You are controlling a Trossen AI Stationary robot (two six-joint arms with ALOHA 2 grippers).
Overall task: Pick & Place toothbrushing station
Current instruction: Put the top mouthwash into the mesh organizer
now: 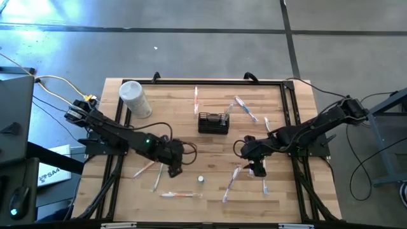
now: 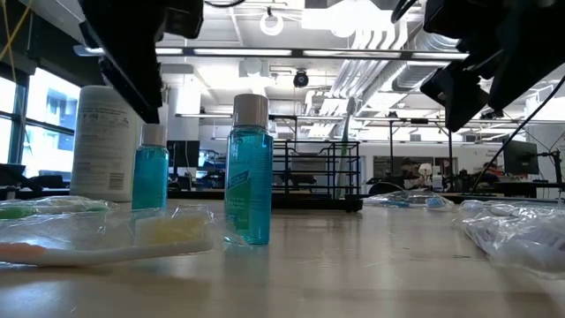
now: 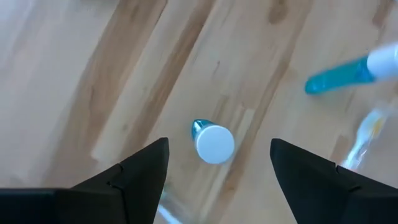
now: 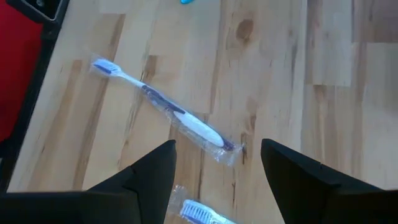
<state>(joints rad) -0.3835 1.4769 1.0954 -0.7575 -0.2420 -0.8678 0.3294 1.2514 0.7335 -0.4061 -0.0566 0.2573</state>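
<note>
While both arms hang over the near half of the wooden table (image 1: 292,191), neither grasps anything, so this looks like the approach stage. Nearest the front edge, the left gripper (image 3: 217,168) hovers with fingers spread above a small teal bottle with a white cap (image 3: 213,142); the right gripper (image 4: 217,165) is likewise released over a wrapped toothbrush (image 4: 163,109). The likely next move is a straight descent and a close on each item, and the bottle, upright and narrow, could tip if a finger clips it. Loose toothbrushes lie close around both grippers, leaving plenty of clear wood there. Farther back, the toothbrushing station (image 1: 213,123) stands mid-table with open room around it, and a white cylindrical container (image 1: 135,99) sits well apart near the far left corner.
</note>
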